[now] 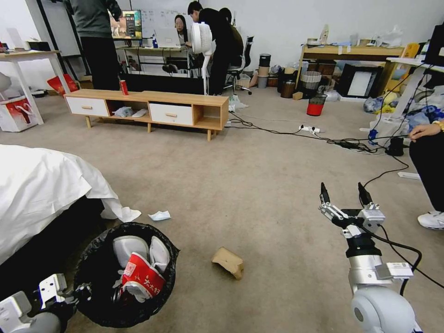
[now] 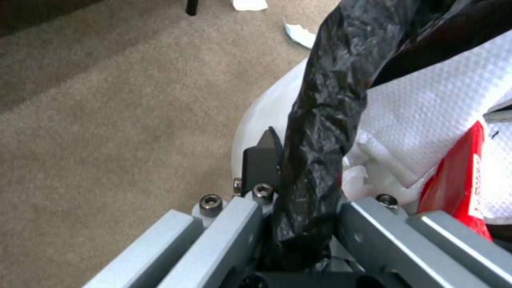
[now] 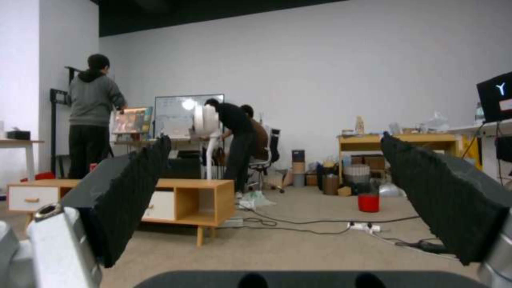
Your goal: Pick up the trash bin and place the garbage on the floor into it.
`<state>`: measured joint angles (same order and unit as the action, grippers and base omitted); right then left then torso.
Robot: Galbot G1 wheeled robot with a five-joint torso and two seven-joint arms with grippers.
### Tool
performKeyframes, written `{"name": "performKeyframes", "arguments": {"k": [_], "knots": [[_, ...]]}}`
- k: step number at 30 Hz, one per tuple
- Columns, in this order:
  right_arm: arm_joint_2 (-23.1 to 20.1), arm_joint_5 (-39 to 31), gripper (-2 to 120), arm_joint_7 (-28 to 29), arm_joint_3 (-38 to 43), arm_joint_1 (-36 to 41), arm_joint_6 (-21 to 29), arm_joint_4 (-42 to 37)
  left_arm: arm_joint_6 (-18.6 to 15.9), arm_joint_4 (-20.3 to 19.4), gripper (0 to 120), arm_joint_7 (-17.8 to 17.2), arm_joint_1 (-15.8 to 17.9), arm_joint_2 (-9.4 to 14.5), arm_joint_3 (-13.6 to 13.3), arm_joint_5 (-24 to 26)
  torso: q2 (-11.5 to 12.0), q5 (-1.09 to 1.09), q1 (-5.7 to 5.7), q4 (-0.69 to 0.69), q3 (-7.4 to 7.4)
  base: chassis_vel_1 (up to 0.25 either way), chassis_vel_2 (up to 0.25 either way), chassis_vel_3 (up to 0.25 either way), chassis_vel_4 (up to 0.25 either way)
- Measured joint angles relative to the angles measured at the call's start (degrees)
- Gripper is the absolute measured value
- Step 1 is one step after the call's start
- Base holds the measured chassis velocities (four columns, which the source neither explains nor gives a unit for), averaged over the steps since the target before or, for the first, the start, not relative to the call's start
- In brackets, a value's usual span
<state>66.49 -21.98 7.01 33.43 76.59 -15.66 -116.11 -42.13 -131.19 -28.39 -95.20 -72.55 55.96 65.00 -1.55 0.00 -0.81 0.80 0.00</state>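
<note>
Clamped at its black-bagged rim by the left gripper (image 2: 299, 224), the trash bin (image 1: 92, 263) holds tissues and a red wrapper (image 1: 141, 279); beside it the tan cardboard piece (image 1: 228, 262) lies, right gripper (image 1: 344, 195) fingers apart.

Even, soft indoor light with faint shadows; head view bows at edges, both wrist views blurred.
</note>
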Motion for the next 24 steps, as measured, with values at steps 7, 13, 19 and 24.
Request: {"name": "performKeyframes", "arguments": {"k": [7, 13, 19, 24], "knots": [[0.2, 0.0, 100, 0.0, -0.1, -0.2, 0.0, 0.2, 0.0, 0.0, 0, 0.0, 0.0, 0.1, 0.1, 0.3, 0.0, 0.00, 0.00, 0.00, 0.00, 0.000, 0.000, 0.000, 0.000], [0.3, 0.1, 100, 0.0, -0.1, -0.1, -0.1, 0.3, 0.0, 0.1, 0, 0.0, 0.2, 0.2, 0.1, 0.6, 0.0, 0.00, 0.00, 0.00, 0.00, 0.000, 0.000, 0.000, 0.000], [0.2, 0.1, 100, 0.0, 0.0, -0.1, -0.1, 0.3, 0.0, 0.2, 0, 0.0, 0.2, 0.2, 0.0, 0.5, 0.0, 0.00, 0.00, 0.00, 0.00, 0.000, 0.000, 0.000, 0.000], [0.2, 0.2, 100, -0.1, 0.1, 0.0, -0.1, 0.3, 0.0, 0.1, 0, 0.0, 0.1, 0.3, 0.0, 0.4, 0.0, 0.00, 0.00, -0.02, 0.00, 0.000, 0.000, 0.000, 0.000]]}}
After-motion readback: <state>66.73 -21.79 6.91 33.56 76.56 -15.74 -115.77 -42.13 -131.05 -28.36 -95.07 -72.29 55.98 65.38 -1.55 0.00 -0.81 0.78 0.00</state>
